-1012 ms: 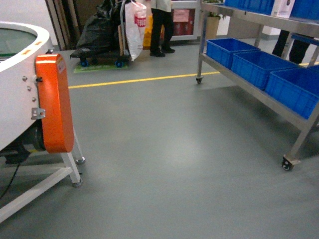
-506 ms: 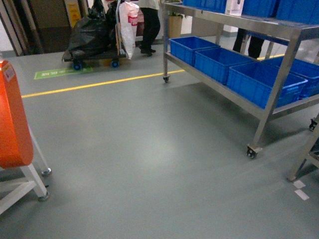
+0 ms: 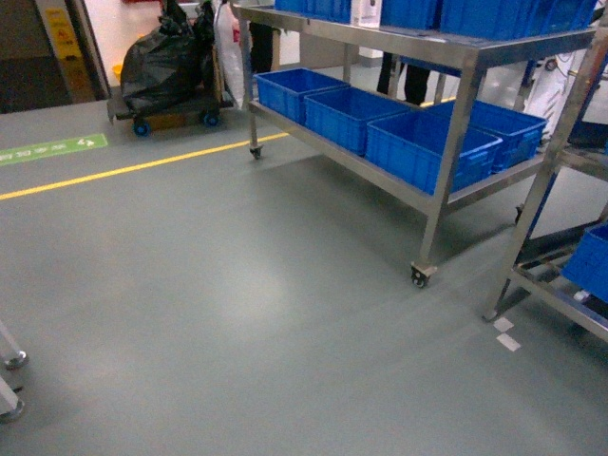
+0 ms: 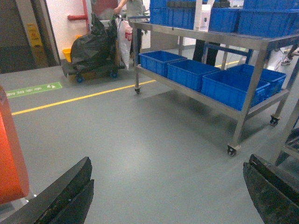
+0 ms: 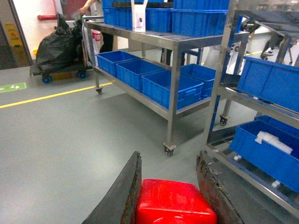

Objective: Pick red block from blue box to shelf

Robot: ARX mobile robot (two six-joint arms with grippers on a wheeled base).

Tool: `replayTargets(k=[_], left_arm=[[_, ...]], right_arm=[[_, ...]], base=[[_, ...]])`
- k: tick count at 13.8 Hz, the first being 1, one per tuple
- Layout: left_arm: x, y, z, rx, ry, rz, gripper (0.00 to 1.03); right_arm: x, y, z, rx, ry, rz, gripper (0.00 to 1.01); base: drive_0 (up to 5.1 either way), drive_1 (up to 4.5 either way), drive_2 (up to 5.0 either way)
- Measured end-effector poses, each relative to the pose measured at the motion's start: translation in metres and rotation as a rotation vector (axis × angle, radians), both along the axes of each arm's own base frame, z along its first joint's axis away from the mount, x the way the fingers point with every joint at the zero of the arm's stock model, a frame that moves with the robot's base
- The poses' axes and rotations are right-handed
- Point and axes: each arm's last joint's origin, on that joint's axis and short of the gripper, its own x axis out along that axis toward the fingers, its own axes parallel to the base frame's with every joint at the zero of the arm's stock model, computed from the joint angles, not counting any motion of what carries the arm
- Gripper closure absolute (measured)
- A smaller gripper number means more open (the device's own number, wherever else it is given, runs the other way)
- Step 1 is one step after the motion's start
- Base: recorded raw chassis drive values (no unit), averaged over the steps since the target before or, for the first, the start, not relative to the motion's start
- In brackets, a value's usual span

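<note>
- R tool (image 5: 170, 186): fingers (image 5: 126, 191) closed on the red block (image 5: 175, 203), one finger each side, block pinched between them at bottom of R wrist view. Stud not visible from this angle.
- L tool (image 4: 166, 193): spread wide, nothing between; dark fingers (image 4: 65, 193) sit at the two lower corners of L wrist view, grey floor (image 4: 154, 154) showing in the gap.
- Neither tool shows in head view.
- Shelf (image 3: 446, 114): steel rack on castors, R half of head view, standing on the floor. Lower tier carries a row of dark blue crates (image 3: 427, 147) side by side; more blue crates on top tier.
- 2nd steel rack (image 5: 219, 84) just to the R of the first, nearer in R wrist view; blue crates on it too, one low crate holding a white item (image 5: 273, 140), can't tell what.
- Yellow floor line (image 3: 133, 169) runs across the floor, upper L in head view; green floor sign (image 3: 52, 149) beyond it.
- Cart w/ black bags (image 3: 166, 66) at far wall, L of the shelf end. Person standing behind cart, mostly cut off.
- Orange panel (image 4: 11, 158) at L edge of L wrist view.
- Blue box: several seen in every view.
</note>
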Motion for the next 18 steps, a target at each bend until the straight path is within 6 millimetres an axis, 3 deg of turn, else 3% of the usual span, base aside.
replayTargets(k=[18], left_arm=[[0.0000, 0.0000, 0.0000, 0.000, 0.000, 0.000, 0.05]], right_arm=[[0.0000, 0.0000, 0.0000, 0.000, 0.000, 0.000, 0.73]], base=[[-1.5, -1.48, -1.5]])
